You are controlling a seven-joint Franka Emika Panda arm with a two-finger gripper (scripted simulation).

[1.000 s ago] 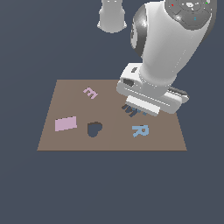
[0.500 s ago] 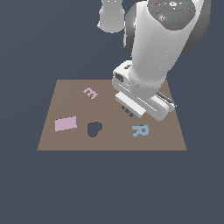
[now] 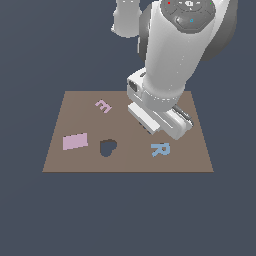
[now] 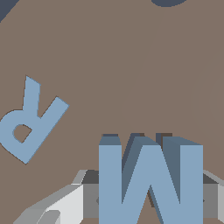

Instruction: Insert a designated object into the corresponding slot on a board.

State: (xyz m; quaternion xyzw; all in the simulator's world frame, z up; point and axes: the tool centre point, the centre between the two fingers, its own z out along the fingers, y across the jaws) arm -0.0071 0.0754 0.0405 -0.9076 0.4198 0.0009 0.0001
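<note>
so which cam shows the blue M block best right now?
Wrist view. The M block fills the foreground there, held between the gripper fingers above the board. In the exterior view the arm hides the block entirely; only the board's other shapes show.

I see the brown board (image 3: 70,107) lying flat on a plain dark-grey floor (image 3: 40,215) that fills the surroundings. Flush in the board's surface sit a pink E (image 3: 103,106) and a pink rectangle (image 3: 75,141), both well off to the exterior view's left of my pincer, a dark heart-shaped recess (image 3: 107,147) nearer it, and a flat blue R (image 3: 160,149) just beside it.
</note>
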